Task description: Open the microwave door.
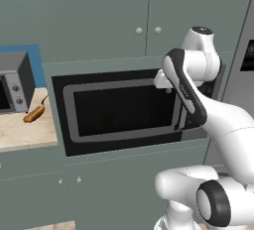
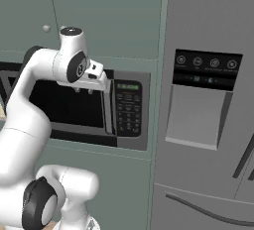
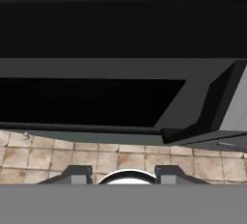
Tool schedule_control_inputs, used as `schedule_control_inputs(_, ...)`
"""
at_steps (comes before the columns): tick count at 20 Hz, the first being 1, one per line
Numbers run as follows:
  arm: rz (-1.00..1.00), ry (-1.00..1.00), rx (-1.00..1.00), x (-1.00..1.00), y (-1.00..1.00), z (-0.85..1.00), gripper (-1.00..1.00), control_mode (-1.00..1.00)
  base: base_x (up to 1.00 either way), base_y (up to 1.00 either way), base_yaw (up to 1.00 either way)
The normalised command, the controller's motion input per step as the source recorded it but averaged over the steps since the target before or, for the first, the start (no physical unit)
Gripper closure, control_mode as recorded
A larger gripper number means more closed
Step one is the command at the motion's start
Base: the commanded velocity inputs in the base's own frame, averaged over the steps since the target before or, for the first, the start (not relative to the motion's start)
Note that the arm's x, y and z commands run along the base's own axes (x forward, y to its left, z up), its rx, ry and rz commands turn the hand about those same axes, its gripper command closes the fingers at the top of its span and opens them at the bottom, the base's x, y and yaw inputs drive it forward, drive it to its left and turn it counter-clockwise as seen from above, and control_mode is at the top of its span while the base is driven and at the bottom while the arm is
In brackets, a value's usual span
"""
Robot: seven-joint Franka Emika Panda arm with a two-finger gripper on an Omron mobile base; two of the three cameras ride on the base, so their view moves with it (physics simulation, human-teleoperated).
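Note:
The microwave (image 1: 58, 125) is a wide black unit built into teal cabinetry, with its keypad panel (image 2: 128, 107) on the right. The microwave door (image 1: 124, 110) has a grey frame around a dark window and lies flush or close to flush with the front. Its vertical grey handle (image 2: 107, 112) runs beside the keypad. My gripper (image 2: 83, 91) points down in front of the door's upper right part, just left of the handle; it also shows by the door's top right corner (image 1: 166, 89). In the hand view the fingertips (image 3: 79, 174) stand over the tiled floor, holding nothing. The gripper is open.
A small grey toaster oven (image 1: 15, 83) stands on the wooden counter (image 1: 25, 137) at the left, with a brown object (image 1: 32, 115) beside it. A grey fridge (image 2: 208, 125) rises right of the microwave. Teal cabinet doors with round knobs (image 1: 139, 30) hang above. Tiled floor (image 3: 120, 158) lies below.

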Motion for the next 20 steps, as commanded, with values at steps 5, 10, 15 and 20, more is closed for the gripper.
schedule_control_inputs(5, 0.00, 0.00, 0.00, 0.00, 0.00, 0.00, -1.00, -1.00, 0.00, 0.00, 0.00)
schedule_control_inputs(10, 0.00, 0.00, 0.00, 0.00, 0.00, 0.00, -1.00, -1.00, 0.00, 0.00, 0.00)
schedule_control_inputs(15, 0.00, 0.00, 0.00, 0.00, 0.00, 0.00, -1.00, -1.00, 0.00, 0.00, 0.00)
schedule_control_inputs(20, 0.00, 0.00, -0.01, 0.00, 0.00, -0.02, -1.00, -1.00, 0.00, 0.00, 0.00)
